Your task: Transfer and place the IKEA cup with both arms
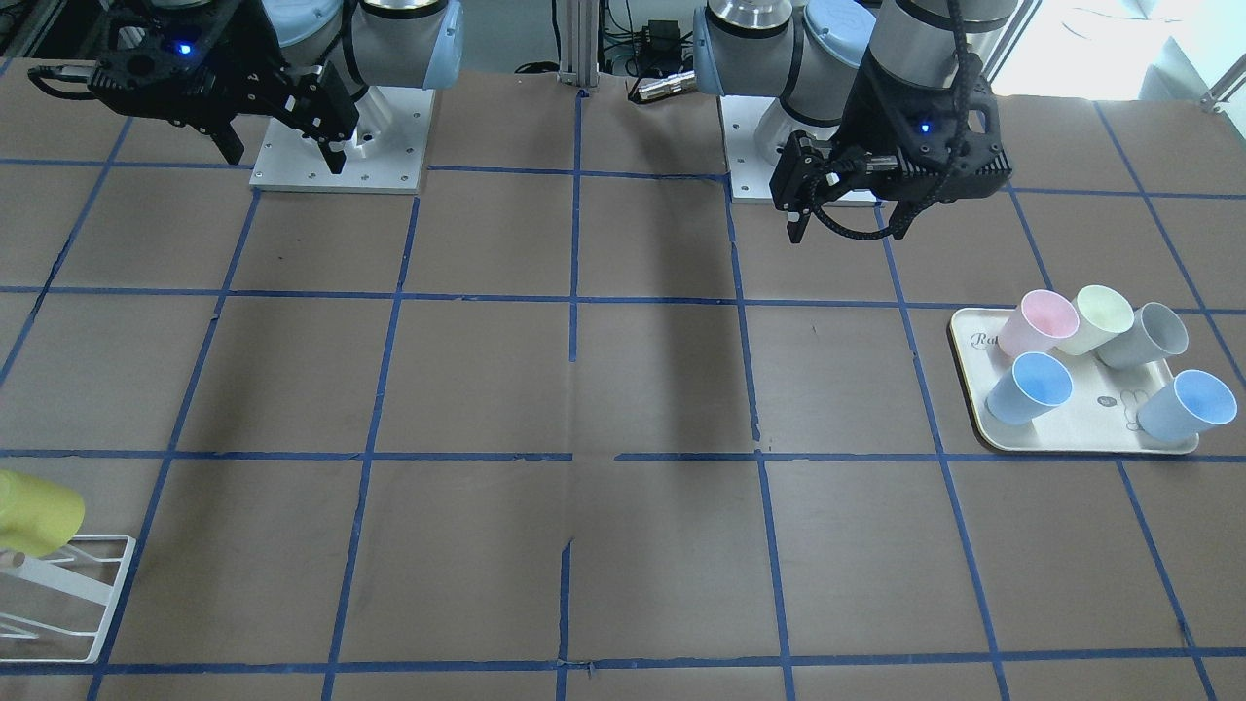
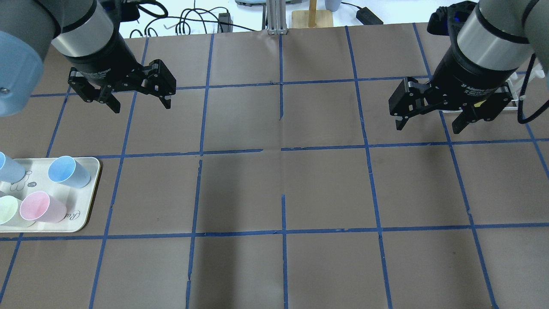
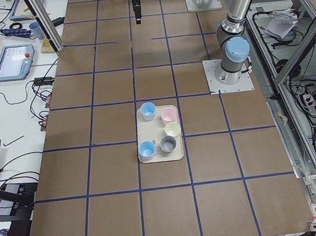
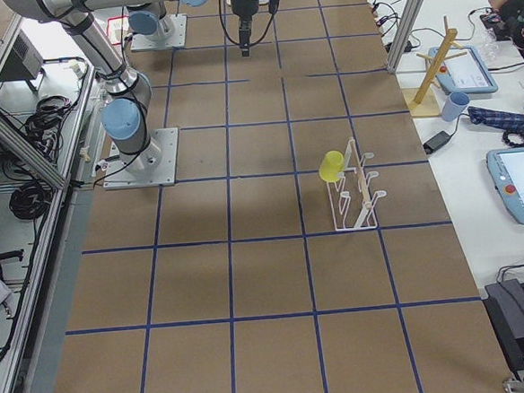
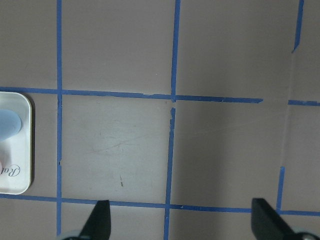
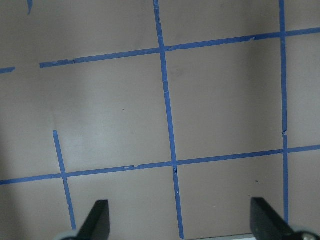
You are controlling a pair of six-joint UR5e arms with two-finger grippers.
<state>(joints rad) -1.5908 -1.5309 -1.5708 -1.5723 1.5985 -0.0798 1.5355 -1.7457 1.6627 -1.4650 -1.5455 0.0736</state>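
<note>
Front view: bright yellow tapered plastic cup [image 1: 34, 511] resting tilted on white wire rack [image 1: 73, 594], well in from table edges on robot's right. Cream rectangular tray [image 1: 1071, 440] sitting on robot's left.
Overhead: left black two-finger gripper [image 2: 141, 105] hovering, fingers spread, empty; right black two-finger gripper [image 2: 428, 126] hovering, also spread, empty.
Wrist views: fingertips standing wide apart over brown blue-taped table [image 5: 215, 150].

The table [image 2: 326, 189] carries a brown covering divided into squares by blue tape lines [image 2: 283, 231]. A white bench [image 4: 499, 117] runs along one long side and holds a tablet [image 4: 471, 72] and a wooden stand [image 4: 434, 72]. An aluminium post [image 3: 45, 22] rises at the table edge. Lighting is even, with soft shadows.
</note>
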